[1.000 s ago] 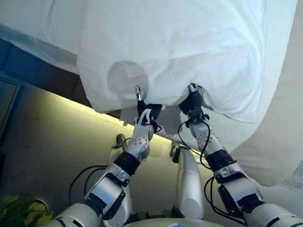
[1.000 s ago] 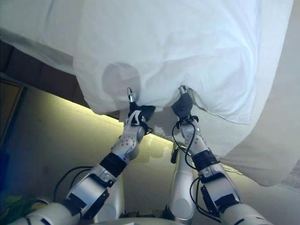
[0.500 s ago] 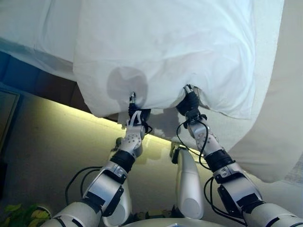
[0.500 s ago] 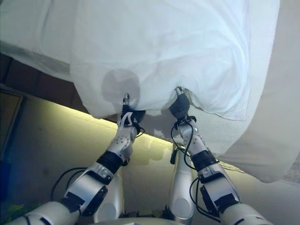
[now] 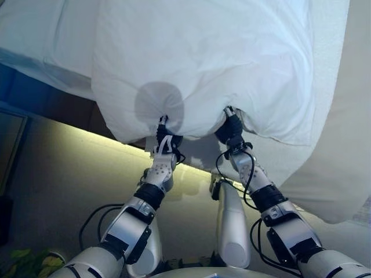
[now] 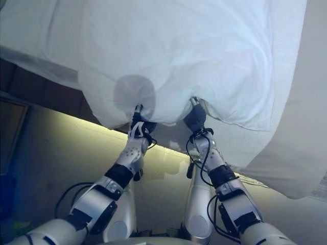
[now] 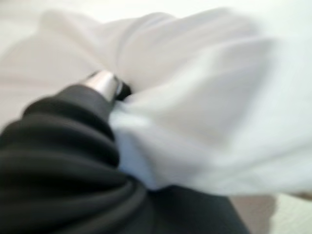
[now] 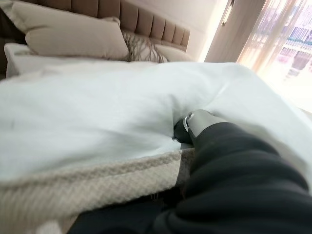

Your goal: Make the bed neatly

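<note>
A white duvet (image 5: 203, 58) fills the upper part of the eye views, and its near edge hangs toward me. My left hand (image 5: 164, 138) and right hand (image 5: 231, 130) are side by side at that edge, each shut on a bunch of the cloth, with folds running out from both grips. In the left wrist view the duvet (image 7: 204, 122) is gathered against the left hand (image 7: 73, 146). In the right wrist view the right hand (image 8: 229, 161) pinches the duvet (image 8: 97, 112), which lies over the bed.
A beige woven cover (image 8: 73, 190) shows under the duvet's edge. A beige pillow (image 8: 68, 34) leans on the padded headboard (image 8: 146, 17). The dark bed base (image 5: 58, 95) runs along the left above a lit floor (image 5: 58, 185). Curtains (image 8: 278, 44) hang beyond.
Both hands have drawn a little left; the right still holds the duvet's edge, and the left has now closed on it. The cloth is gathered more tightly around the left hand.
</note>
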